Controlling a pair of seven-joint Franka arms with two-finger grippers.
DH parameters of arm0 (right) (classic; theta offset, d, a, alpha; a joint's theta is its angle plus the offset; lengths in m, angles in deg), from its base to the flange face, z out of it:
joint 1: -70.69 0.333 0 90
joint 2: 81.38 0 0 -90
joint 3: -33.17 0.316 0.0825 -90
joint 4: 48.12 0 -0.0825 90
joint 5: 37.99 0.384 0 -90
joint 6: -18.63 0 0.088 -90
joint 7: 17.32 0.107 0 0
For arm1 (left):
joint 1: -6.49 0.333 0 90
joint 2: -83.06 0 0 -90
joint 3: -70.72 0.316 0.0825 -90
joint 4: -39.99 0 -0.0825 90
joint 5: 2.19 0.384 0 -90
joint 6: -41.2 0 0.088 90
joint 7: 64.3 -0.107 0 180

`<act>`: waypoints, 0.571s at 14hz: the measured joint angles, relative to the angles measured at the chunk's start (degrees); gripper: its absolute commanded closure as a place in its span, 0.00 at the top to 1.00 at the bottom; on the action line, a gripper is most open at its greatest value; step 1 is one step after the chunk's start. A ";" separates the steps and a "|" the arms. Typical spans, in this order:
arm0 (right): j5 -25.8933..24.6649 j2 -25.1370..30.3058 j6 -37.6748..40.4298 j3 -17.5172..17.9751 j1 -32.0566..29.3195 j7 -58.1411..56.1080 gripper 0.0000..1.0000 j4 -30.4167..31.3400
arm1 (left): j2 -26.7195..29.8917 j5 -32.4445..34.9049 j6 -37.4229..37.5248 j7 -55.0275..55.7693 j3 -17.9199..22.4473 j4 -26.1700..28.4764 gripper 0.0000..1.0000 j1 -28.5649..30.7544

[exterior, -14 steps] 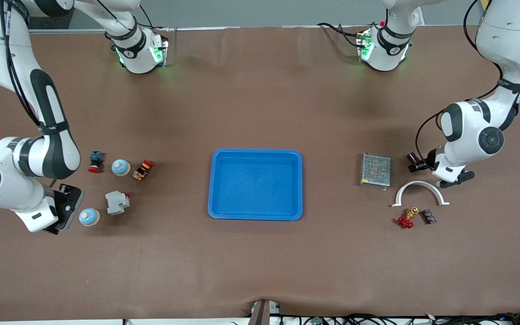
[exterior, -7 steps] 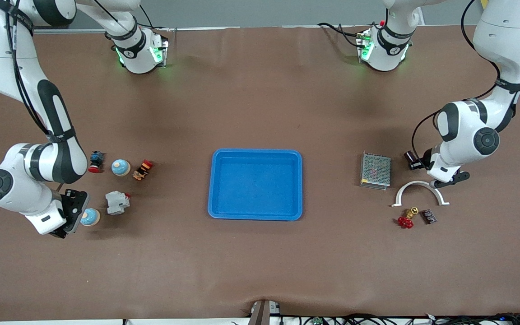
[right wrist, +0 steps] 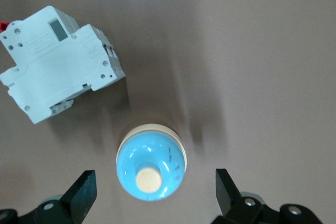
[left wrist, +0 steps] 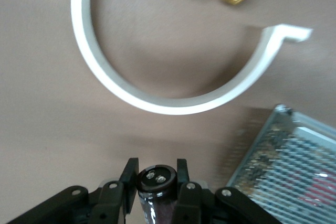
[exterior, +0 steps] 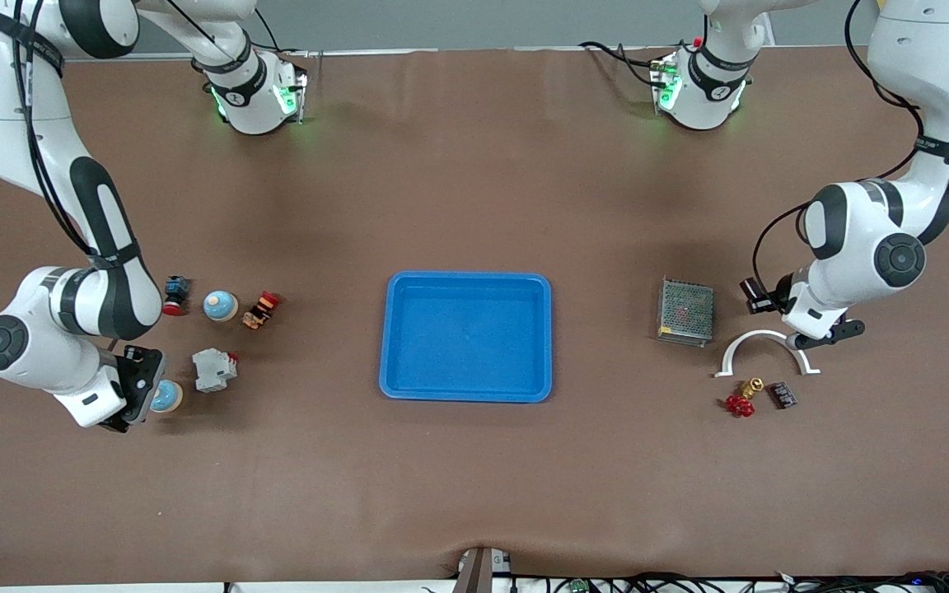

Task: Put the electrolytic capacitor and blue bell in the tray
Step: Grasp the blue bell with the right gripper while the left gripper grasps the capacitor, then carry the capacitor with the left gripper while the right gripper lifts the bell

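Centrally: tray [exterior: 465,336], bright blue, mid-frame in the front view, nothing in it.

Left gripper [left wrist: 156,182]: clamped on capacitor [left wrist: 156,178], dark cylinder with two terminals showing; at right of front view, above white half-ring clamp [exterior: 765,349], beside grey mesh box [exterior: 685,310]. Red-handled brass valve [exterior: 740,400] and small dark part [exterior: 783,394] just below the clamp.

Right gripper [right wrist: 156,191]: fingers spread wide, straddling blue bell [right wrist: 150,162] without touching; at lower left of front view, bell [exterior: 166,396] half hidden under the wrist.

Second bell [exterior: 220,305] above it in frame, between red button switch [exterior: 174,295] and orange-red part [exterior: 261,309]. Grey breaker [exterior: 214,369] just beside the straddled bell.
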 measured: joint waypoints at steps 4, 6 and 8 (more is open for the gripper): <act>0.93 -0.87 -0.30 0.02 0.00 -0.60 1.00 0.00 | 0.52 0.00 4.91 5.71 -5.91 -4.97 0.00 -0.08; 0.97 -1.29 -0.63 0.02 -0.05 -0.61 1.00 0.00 | 0.52 0.00 7.65 12.45 -9.98 -8.17 0.00 -0.51; 0.98 -1.98 -1.41 0.02 -0.39 -0.88 1.00 0.01 | 0.48 0.00 8.61 19.22 -12.88 -10.67 0.00 -2.37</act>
